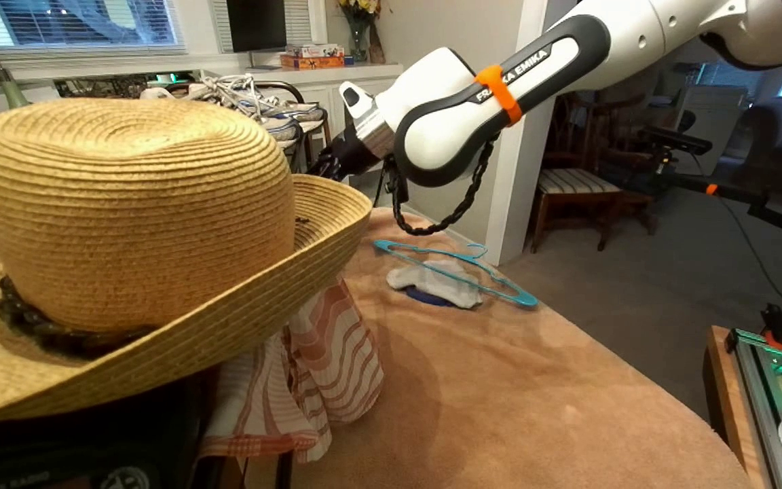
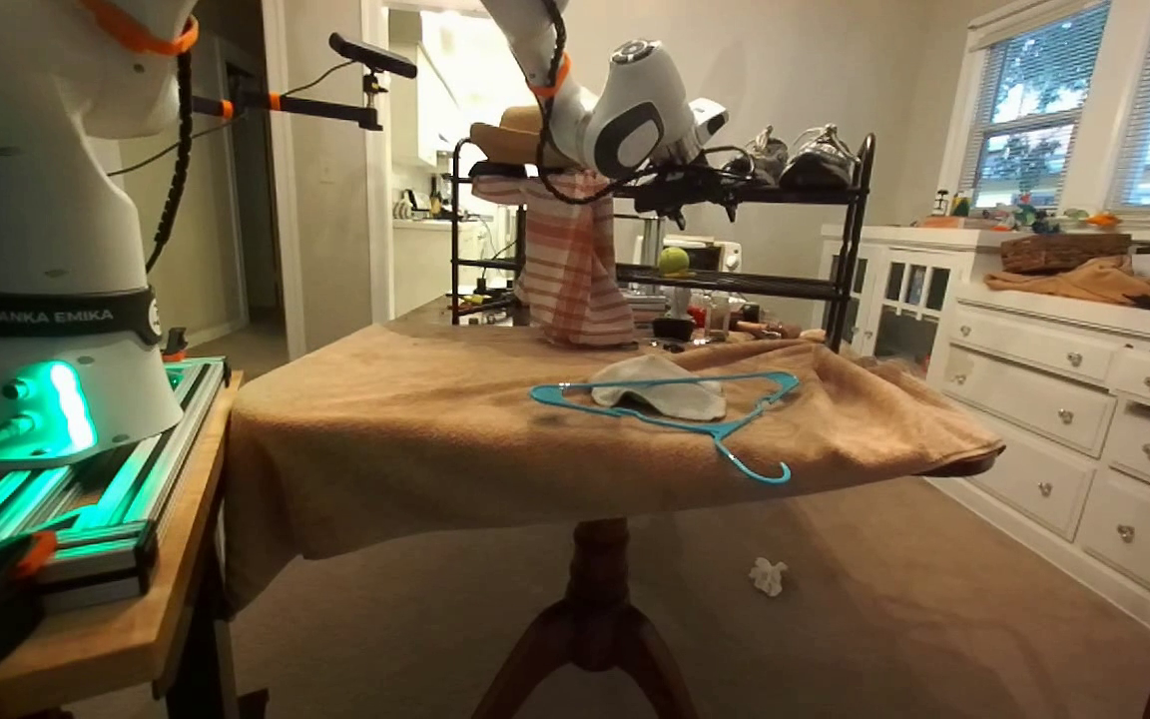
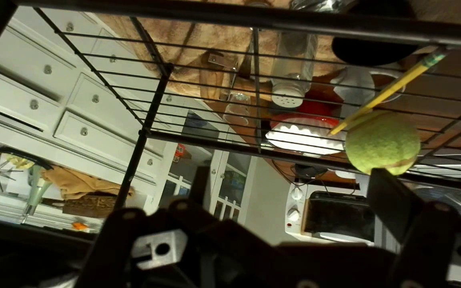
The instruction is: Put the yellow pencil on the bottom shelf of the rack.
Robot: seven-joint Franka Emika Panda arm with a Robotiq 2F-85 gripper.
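The yellow pencil (image 3: 390, 88) shows in the wrist view, lying across the wires of a shelf of the dark wire rack (image 3: 214, 15), next to a tennis ball (image 3: 382, 142). In an exterior view the ball (image 2: 674, 262) sits on the lower visible shelf of the rack (image 2: 785, 288); the pencil is too small there to make out surely. My gripper (image 2: 705, 213) hangs in front of the rack, just below top-shelf height. In the wrist view the gripper (image 3: 290, 176) is open with nothing between its fingers; one fingertip overlaps the ball, and touch cannot be told.
A straw hat (image 1: 133, 217) hides most of the rack in an exterior view. Shoes (image 2: 820, 160) stand on the top shelf, and a striped cloth (image 2: 575, 260) hangs down the rack's front. A blue hanger (image 2: 670, 381) and grey cloth (image 2: 675, 399) lie on the covered table.
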